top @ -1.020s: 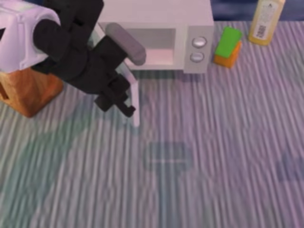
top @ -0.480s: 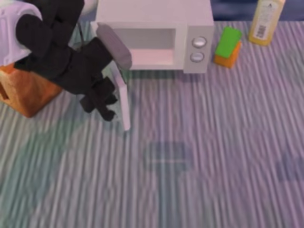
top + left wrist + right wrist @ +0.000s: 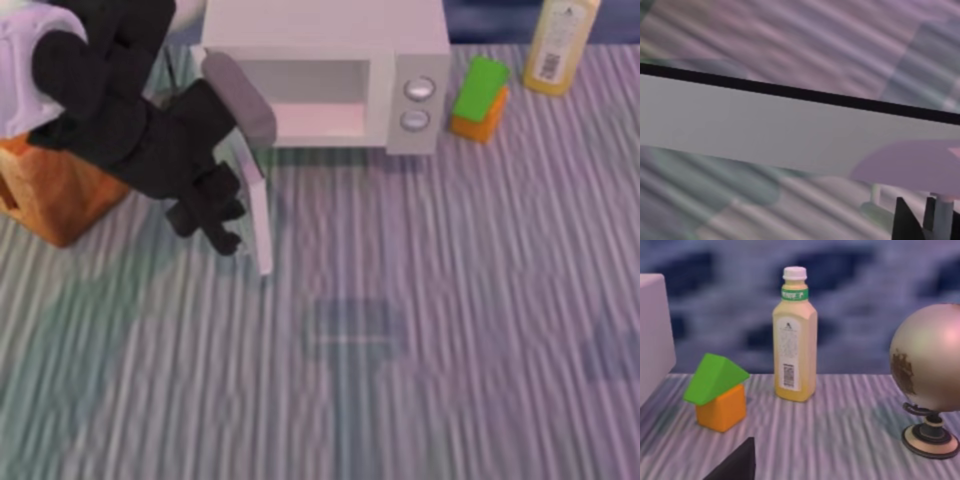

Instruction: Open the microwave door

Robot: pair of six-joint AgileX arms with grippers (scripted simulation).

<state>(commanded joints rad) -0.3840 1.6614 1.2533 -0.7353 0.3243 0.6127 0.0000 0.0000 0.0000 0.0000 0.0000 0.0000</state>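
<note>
The pale grey-white microwave (image 3: pixel 330 30) stands at the back middle of the table, its cavity showing. The microwave door (image 3: pixel 261 225) is swung out to the left and juts toward the front, seen edge-on as a thin white strip. My left gripper (image 3: pixel 228 232) is right against the door's outer face, shut on it near its free end. In the left wrist view the door (image 3: pixel 790 125) is a wide pale band, and the left gripper (image 3: pixel 917 220) sits at the picture's edge, closed on a pale piece. My right gripper (image 3: pixel 740 465) shows only as a dark tip and is outside the top view.
An orange-brown wooden block (image 3: pixel 60 195) sits at the left under my left arm. A green and orange toy block (image 3: pixel 480 100) and a yellow bottle (image 3: pixel 560 45) stand right of the microwave. A globe (image 3: pixel 930 360) shows in the right wrist view.
Over the last second my left gripper drew the door farther left and wider open. Since half a second ago almost nothing has moved.
</note>
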